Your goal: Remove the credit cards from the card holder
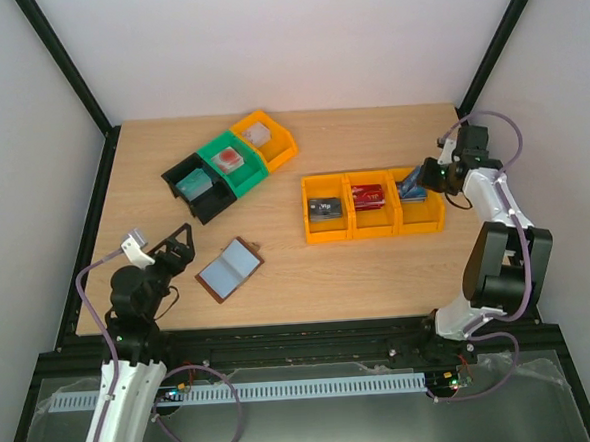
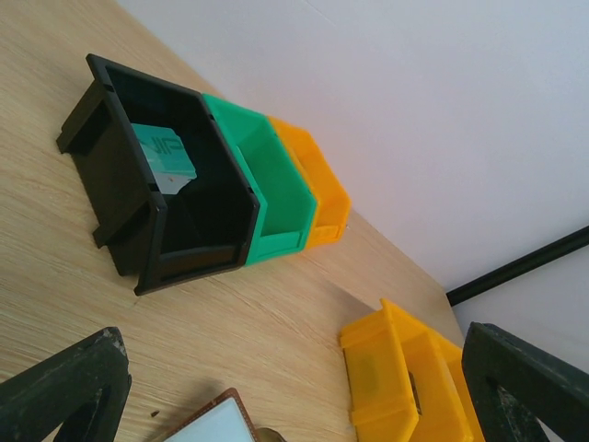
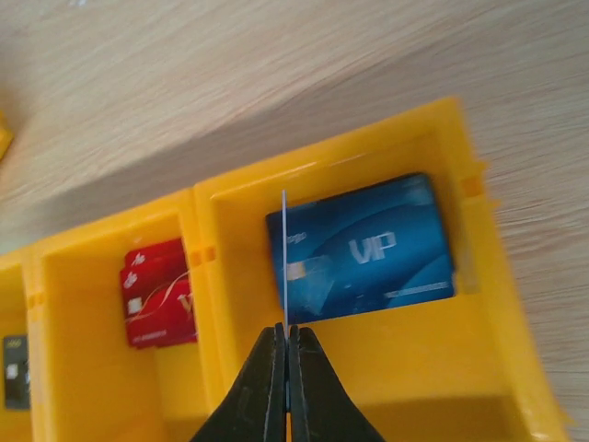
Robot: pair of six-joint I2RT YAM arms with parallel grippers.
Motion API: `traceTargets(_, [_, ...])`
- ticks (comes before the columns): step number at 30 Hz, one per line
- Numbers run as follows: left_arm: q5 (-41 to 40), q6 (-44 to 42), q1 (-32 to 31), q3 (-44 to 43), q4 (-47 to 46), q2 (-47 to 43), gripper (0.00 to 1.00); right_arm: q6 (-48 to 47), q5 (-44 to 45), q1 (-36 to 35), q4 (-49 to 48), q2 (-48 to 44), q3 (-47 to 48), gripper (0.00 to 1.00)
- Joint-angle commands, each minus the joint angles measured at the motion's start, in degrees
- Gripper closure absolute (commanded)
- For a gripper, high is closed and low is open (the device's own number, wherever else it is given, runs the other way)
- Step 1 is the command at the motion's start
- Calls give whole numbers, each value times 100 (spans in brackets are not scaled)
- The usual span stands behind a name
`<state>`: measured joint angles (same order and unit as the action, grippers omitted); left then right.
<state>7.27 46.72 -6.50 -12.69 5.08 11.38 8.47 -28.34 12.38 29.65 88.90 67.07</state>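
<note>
Over the end orange bin (image 3: 405,368), right tool (image 3: 287,333) pinches a credit card (image 3: 285,262) edge-on; card holder (image 1: 229,269) lies open, seemingly emptied; left tool (image 1: 179,244) gapes wide nearby.

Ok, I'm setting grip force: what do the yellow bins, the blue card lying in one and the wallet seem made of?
Yellow bins: likely moulded plastic; uniform colour, soft sheen. Blue card: thin glossy plastic; printed face catches light. Wallet: perhaps leather or imitation; brown matt border, pale smooth inside.

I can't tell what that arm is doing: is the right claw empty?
No: the right gripper is shut on a thin card seen edge-on, above the blue card lying in the yellow bin.
</note>
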Motion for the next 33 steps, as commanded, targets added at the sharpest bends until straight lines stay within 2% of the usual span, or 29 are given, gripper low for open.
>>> traceTargets(1, [7,22,93,56,-74,-25,1,-225,-833,10,167,163,-83,98])
traceTargets(10, [39,-7,154,26,-30,129,1,-327,-608,39,179,666,-35,98])
traceTargets(15, [64,-16,173,21,-25,187,0,-219,-573,209,21,587,-40,98])
traceTargets(21, [114,-29,175,21,-60,238,1,-179,-1257,300,-121,393,-73,98])
traceTargets(33, [151,-40,179,13,-60,211,0,37,-723,495,-408,221,-316,98])
